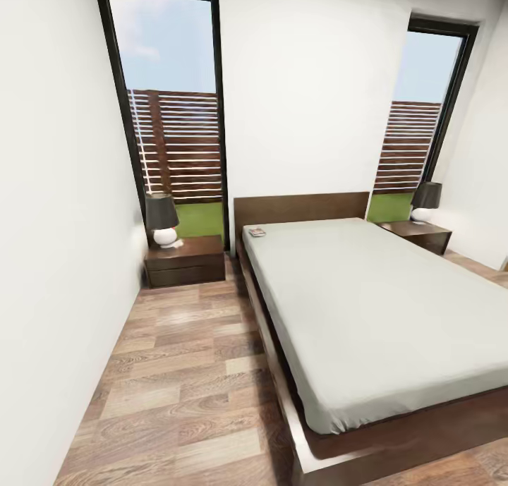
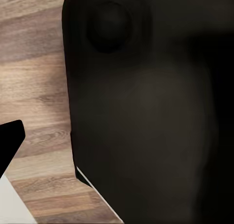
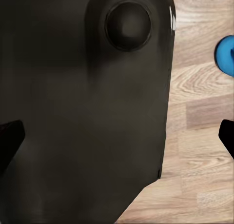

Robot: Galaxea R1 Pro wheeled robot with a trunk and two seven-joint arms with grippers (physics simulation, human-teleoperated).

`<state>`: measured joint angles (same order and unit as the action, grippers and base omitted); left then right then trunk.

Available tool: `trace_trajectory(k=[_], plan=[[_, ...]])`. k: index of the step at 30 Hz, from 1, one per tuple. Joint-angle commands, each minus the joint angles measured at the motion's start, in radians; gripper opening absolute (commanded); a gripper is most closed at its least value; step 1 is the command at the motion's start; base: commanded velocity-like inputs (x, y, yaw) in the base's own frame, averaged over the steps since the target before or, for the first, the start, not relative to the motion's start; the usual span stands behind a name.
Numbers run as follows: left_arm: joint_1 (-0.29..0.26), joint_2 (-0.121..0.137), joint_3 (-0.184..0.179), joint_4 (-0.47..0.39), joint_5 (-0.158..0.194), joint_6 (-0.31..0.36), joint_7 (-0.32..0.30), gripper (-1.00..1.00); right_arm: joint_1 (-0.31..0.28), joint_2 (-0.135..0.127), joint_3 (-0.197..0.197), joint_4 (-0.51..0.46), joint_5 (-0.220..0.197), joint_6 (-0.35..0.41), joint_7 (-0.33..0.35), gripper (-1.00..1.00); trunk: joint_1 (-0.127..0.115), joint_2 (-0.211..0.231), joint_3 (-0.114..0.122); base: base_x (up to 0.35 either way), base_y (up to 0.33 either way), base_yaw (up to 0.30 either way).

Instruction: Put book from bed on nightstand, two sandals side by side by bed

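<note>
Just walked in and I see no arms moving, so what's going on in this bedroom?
Nothing is being handled yet. The robot faces the bed from its foot end. The book lies on the mattress corner by the headboard, near the nightstand that carries a lamp. A second nightstand stands on the far side. In the right wrist view, part of a blue sandal shows on the wood floor.

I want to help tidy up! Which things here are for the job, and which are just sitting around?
For the job:
book, on the bed near the headboard
left nightstand
right nightstand
blue sandal, partly seen on the floor

Just sitting around:
left lamp
right lamp
windows
</note>
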<state>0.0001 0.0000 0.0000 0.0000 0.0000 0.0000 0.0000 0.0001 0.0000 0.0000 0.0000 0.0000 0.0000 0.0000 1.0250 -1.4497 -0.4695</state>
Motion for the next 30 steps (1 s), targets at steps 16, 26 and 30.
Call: trace_trajectory(k=[16,26,30], plan=[[-0.002,-0.020,0.001,-0.068,0.006,-0.026,-0.006,1.00,-0.006,0.000,-0.001,-0.001,0.002,-0.001,0.003,1.00,0.000,0.000,0.000,0.000,0.000,0.000],[-0.002,-0.019,0.002,-0.089,0.005,-0.039,-0.006,1.00,-0.006,0.000,-0.003,-0.004,0.003,-0.004,0.002,1.00,0.000,0.000,0.000,0.000,0.000,0.000],[-0.002,-0.016,0.002,-0.111,0.005,-0.061,-0.006,1.00,-0.006,-0.003,-0.004,-0.021,0.003,-0.023,0.000,1.00,0.000,0.000,0.000,0.000,0.000,0.000]])
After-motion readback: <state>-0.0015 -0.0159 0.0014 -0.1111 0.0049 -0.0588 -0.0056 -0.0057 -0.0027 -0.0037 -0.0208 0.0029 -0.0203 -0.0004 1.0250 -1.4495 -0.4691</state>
